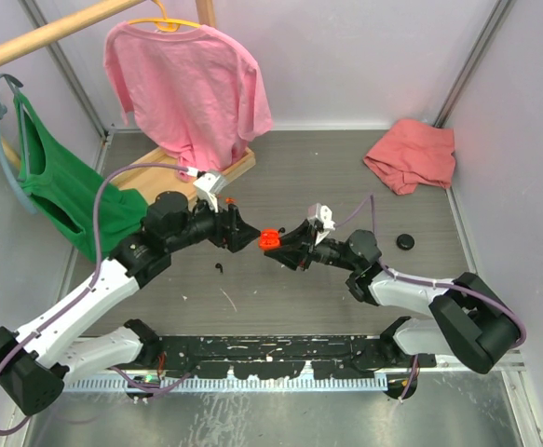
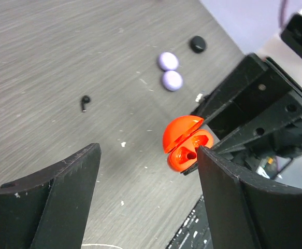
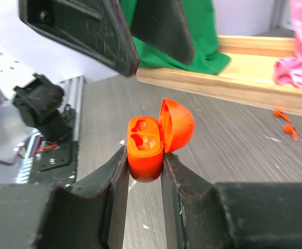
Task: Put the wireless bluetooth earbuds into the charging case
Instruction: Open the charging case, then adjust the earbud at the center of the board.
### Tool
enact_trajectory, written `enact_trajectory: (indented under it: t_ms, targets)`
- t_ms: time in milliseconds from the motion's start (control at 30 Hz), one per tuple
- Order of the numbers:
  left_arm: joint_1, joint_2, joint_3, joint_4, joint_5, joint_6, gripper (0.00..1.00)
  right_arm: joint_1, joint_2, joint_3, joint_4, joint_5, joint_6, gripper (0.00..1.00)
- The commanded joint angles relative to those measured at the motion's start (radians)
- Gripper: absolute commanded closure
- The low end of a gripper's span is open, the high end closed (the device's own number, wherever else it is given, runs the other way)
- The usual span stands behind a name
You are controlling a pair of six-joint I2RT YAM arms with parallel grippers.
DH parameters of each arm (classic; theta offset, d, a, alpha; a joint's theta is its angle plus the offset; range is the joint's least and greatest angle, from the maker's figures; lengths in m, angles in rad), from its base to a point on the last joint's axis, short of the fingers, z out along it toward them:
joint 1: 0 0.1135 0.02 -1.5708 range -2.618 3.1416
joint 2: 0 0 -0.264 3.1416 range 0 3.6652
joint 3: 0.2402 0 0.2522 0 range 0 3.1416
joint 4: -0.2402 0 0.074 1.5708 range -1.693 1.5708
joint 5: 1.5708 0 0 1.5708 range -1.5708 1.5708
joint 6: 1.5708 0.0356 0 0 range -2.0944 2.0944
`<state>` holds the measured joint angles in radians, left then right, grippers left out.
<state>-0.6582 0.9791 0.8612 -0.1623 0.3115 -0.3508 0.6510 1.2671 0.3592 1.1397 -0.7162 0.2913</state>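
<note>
Orange-red round plastic charging case, lid open, wells seemingly empty, clenched upright in right fingers above bench. Left fingers spread, empty, just beside case. Orange-red curved earbuds lie on bench beyond, near wooden base; left arm judged nearer.

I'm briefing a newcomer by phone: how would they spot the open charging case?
On the grey wooden table, find the right gripper near its middle. Between its fingers sits the charging case: bright orange-red with its lid open, unlike the lilac cases lying on the table.
</note>
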Motion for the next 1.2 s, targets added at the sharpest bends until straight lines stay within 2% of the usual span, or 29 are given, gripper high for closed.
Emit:
enact_trajectory:
  t_ms: [0,100,367,600,1000,1167]
  targets:
    - [0.005,0.035,0.065,-0.072,-0.219,0.017,0.23,0.002,-0.042,-0.041,-0.013,0.211,-0.116,0.99]
    - [0.006,0.105,0.086,-0.103,-0.35,0.006,0.23,0.002,-0.046,-0.069,0.002,0.289,-0.139,0.99]
    - [0.032,0.34,0.173,-0.111,-0.576,-0.067,0.21,0.002,-0.04,-0.131,0.08,0.452,-0.153,0.99]
    - [0.045,0.58,0.302,-0.123,-0.778,-0.079,0.2,0.002,-0.013,-0.134,0.09,0.483,-0.158,0.99]
    - [0.073,0.897,0.474,-0.063,-0.89,-0.116,0.28,0.001,0.004,-0.123,0.08,0.474,-0.154,0.99]
    - [0.08,0.989,0.541,-0.066,-0.934,-0.152,0.35,0.002,0.012,-0.11,0.062,0.461,-0.153,0.99]
